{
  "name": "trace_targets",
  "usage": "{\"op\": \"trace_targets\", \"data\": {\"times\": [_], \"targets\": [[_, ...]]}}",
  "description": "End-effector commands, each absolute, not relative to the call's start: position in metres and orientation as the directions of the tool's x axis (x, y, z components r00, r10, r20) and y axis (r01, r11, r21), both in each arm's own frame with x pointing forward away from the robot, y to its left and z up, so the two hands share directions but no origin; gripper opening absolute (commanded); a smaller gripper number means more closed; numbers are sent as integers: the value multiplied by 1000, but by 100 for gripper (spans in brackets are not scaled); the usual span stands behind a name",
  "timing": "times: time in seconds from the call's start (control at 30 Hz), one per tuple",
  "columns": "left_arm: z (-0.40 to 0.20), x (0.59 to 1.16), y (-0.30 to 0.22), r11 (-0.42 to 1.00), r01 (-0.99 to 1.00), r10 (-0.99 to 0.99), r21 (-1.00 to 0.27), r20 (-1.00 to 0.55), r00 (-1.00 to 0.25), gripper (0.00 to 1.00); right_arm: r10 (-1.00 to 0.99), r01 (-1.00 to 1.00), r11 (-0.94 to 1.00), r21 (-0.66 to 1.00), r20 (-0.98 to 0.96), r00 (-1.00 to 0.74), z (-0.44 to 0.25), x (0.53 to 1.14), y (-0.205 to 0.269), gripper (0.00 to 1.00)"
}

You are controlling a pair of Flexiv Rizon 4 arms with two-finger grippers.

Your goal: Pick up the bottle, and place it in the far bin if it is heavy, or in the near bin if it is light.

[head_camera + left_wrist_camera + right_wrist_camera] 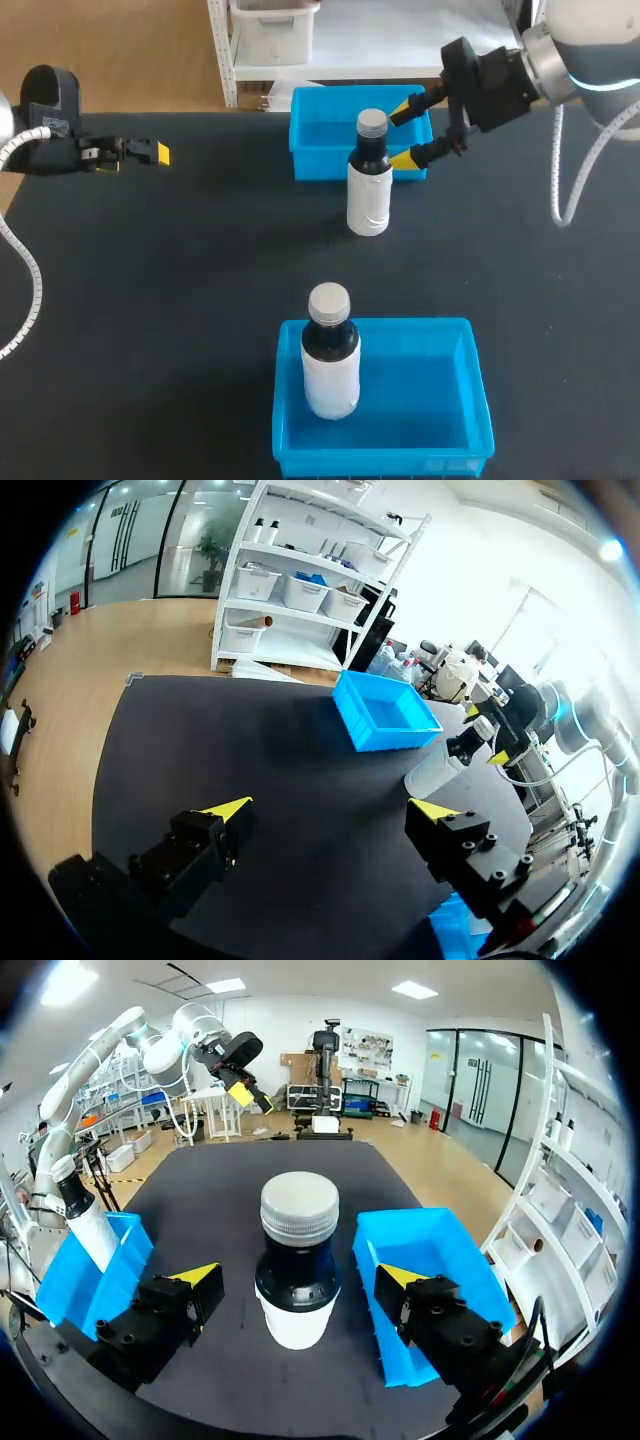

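the black table (180,300) holds two blue bins, the near bin (478,400) at its front edge and the far bin (320,140) at the back. the bottle (368,190), white with a dark neck and grey cap, stands upright on the table just in front of the far bin. a second bottle (330,360) of the same kind stands upright in the near bin's left part. the right gripper (298,1275) is spread wide either side of the bottle's neck, apparently not touching it. the left gripper (331,808) hovers over the table's far left, fingers apart, holding nothing.
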State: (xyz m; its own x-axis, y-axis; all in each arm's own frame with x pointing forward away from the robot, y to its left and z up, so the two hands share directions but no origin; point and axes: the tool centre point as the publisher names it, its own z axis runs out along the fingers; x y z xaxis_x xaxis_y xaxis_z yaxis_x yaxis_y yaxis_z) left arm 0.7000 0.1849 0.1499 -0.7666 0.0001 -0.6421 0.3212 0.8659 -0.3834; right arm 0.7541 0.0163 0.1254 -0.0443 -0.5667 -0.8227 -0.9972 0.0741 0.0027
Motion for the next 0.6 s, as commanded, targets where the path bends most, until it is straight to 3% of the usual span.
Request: {"op": "trace_targets", "data": {"times": [0.03, 0.6], "targets": [[150, 700, 185, 866, 321, 0, -383, -642, -767, 100, -562, -998, 59, 11, -826, -42, 123, 758, 24, 100], [150, 700, 185, 866, 321, 0, -383, -642, -767, 100, -547, -998, 61, 24, -835, -54, 119, 758, 44, 100]]}}
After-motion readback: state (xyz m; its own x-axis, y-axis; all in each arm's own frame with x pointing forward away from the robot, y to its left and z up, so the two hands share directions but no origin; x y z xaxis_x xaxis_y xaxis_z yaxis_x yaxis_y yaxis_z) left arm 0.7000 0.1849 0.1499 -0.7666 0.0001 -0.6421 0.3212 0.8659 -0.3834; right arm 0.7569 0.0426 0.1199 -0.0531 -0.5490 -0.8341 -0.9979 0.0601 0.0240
